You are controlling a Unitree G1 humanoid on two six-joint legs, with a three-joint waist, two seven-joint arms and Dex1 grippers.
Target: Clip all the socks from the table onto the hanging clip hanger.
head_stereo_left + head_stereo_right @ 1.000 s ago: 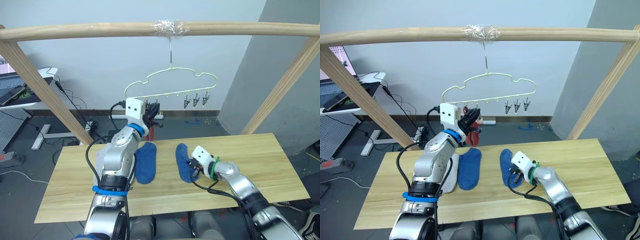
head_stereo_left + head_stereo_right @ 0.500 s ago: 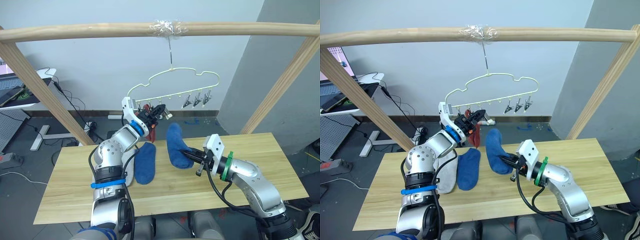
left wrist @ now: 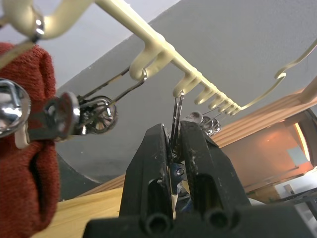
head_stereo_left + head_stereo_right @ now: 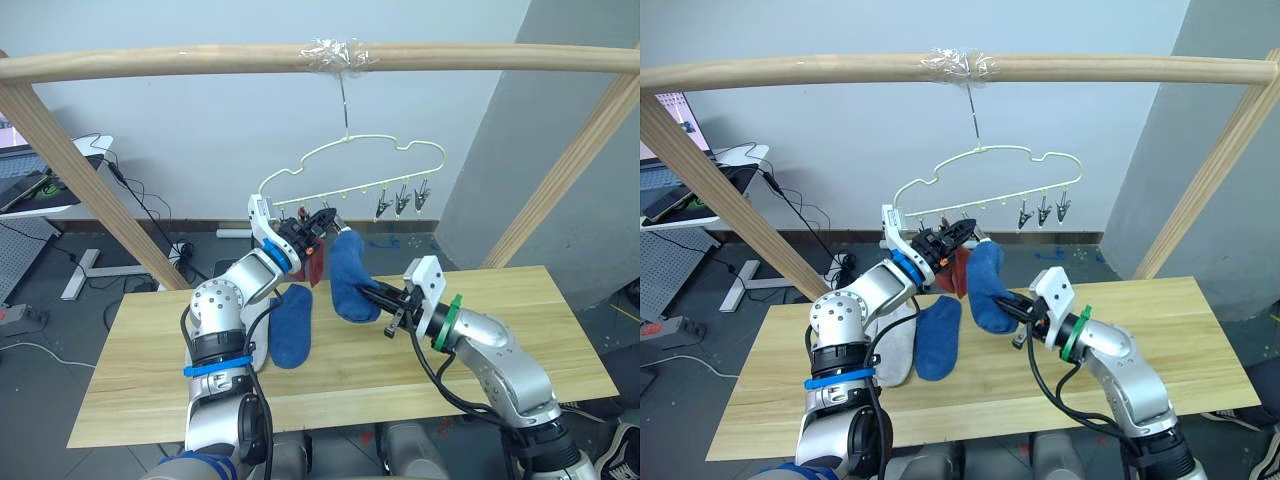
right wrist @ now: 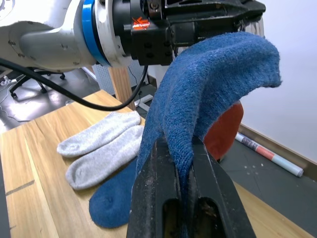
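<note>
blue sock lifted off the table and brought up to the clip hanger

the right gripper (image 4: 1012,318) pinches a blue sock (image 4: 984,283), now raised from the table (image 4: 1160,330) to just beside the left gripper (image 3: 173,148), which squeezes a clip (image 3: 176,116) on the clip hanger (image 4: 985,190) (a rust red sock (image 3: 22,144) already hangs). next comes feeding the cuff in; another blue sock (image 4: 937,345) and two grey socks (image 5: 101,148) wait.

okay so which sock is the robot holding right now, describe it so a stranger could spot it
Look under the pale clip hanger on the wooden pole. The blue sock is held up in the air by the right gripper; the other blue sock lies flat on the table.
</note>
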